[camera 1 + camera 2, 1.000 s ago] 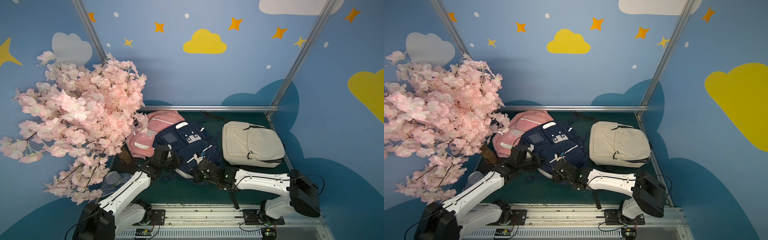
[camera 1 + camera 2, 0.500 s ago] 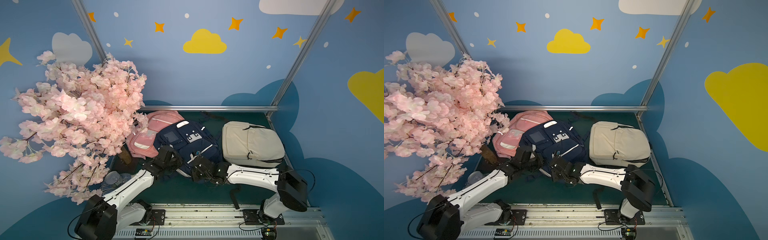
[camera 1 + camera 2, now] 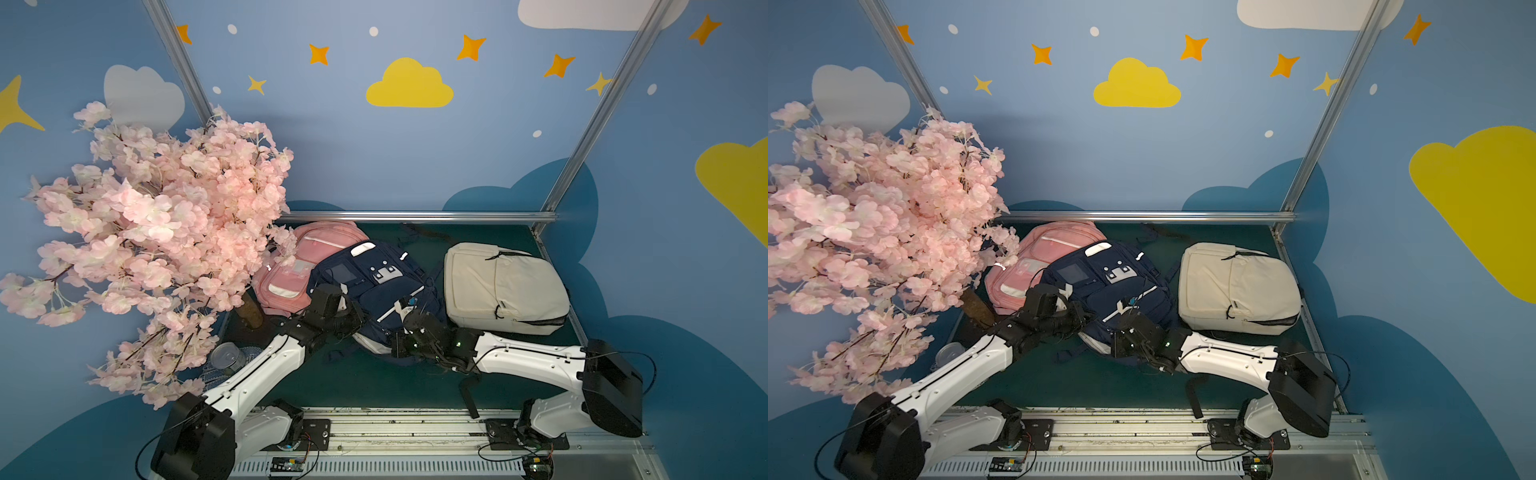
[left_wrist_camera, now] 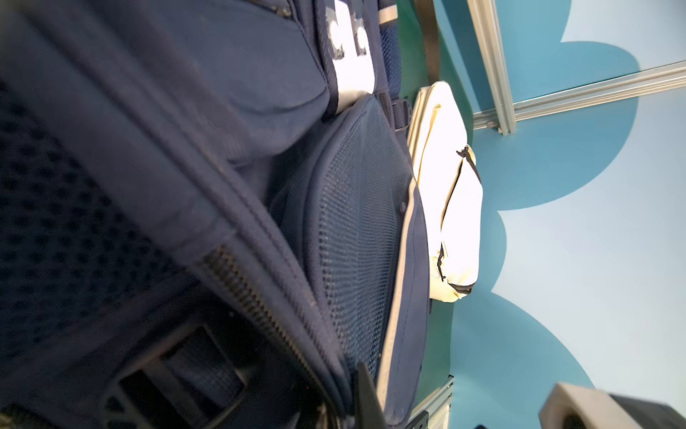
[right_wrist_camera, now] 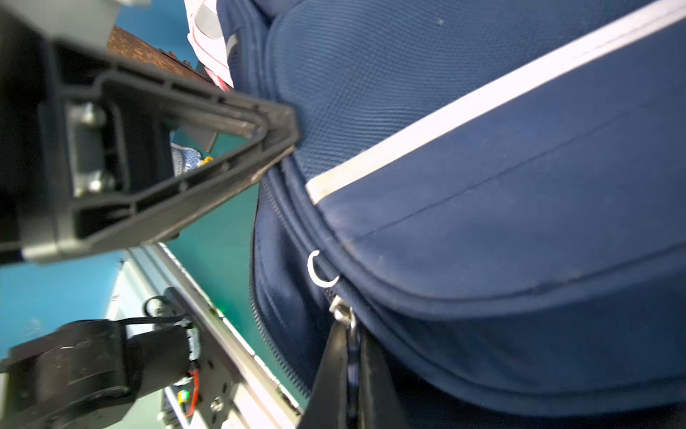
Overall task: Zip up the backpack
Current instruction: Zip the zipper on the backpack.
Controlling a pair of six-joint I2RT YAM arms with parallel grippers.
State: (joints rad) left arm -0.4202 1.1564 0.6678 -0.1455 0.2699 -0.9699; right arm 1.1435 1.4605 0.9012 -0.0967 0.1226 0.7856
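The navy backpack lies in the middle of the green floor in both top views. My left gripper is shut on the backpack's fabric edge beside a row of zipper teeth. On the near right side, my right gripper is shut on the zipper pull. The metal slider sits just past its fingertips. A line of parted zipper teeth runs beside it. The left gripper's finger presses the backpack further along that seam.
A pink backpack lies under the navy one's left side, and a beige backpack lies to its right. A pink blossom tree overhangs the left. A metal can and a loose black strap lie near the front rail.
My left gripper has stayed almost still on the backpack's edge. The right arm's elbow swung left and back right while its gripper stayed on the pull. Both stay shut.
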